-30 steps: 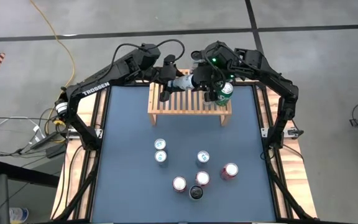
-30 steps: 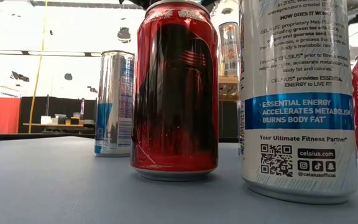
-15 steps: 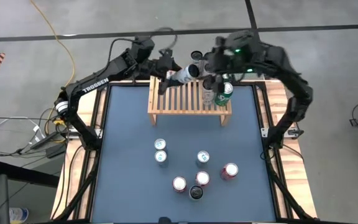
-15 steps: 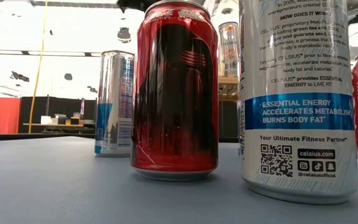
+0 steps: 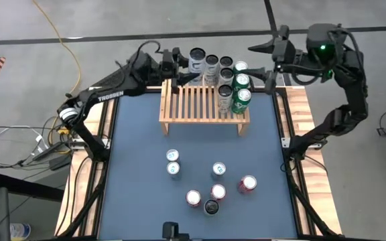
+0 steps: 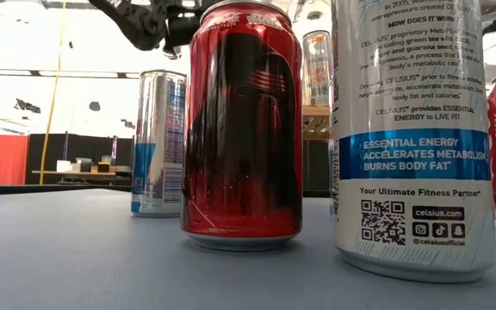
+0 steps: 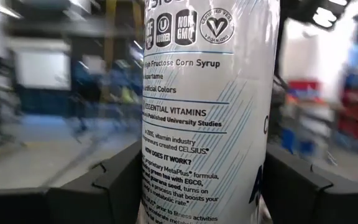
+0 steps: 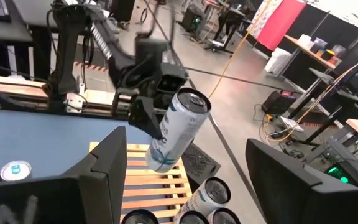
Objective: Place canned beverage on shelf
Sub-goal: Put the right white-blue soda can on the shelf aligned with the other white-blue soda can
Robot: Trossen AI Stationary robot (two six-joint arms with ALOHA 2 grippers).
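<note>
A white can (image 5: 197,60) is lifted over the far edge of the light-wood slatted shelf (image 5: 193,107), with my left gripper (image 5: 185,67) shut on it. In the right wrist view the white can (image 8: 178,127) is tilted. Several cans stand on the shelf's right part, among them a green one (image 5: 241,99) on the slats. My right gripper (image 5: 263,60) hangs open and empty high beyond the shelf's right end, its fingers pointing toward the left arm. My left gripper pinches the white can's side wall (image 7: 151,180) between its two fingers (image 7: 114,183), one on each side of the body. The fingers come from the table's left, about level, and lie across the can. The can is tilted, its top upward, clear of the shelf.
Several loose cans stand on the blue table's near half, such as a silver pair (image 5: 173,162), a red one (image 5: 248,183) and a black-topped one (image 5: 211,207). In the low view a red can (image 6: 244,129) and a white can (image 6: 412,129) fill the foreground.
My left gripper has turned the white can from lying across the shelf to top-up and carried it toward the far edge. My right gripper has left the green can standing on the shelf, then risen and drawn back toward the table's right edge.
</note>
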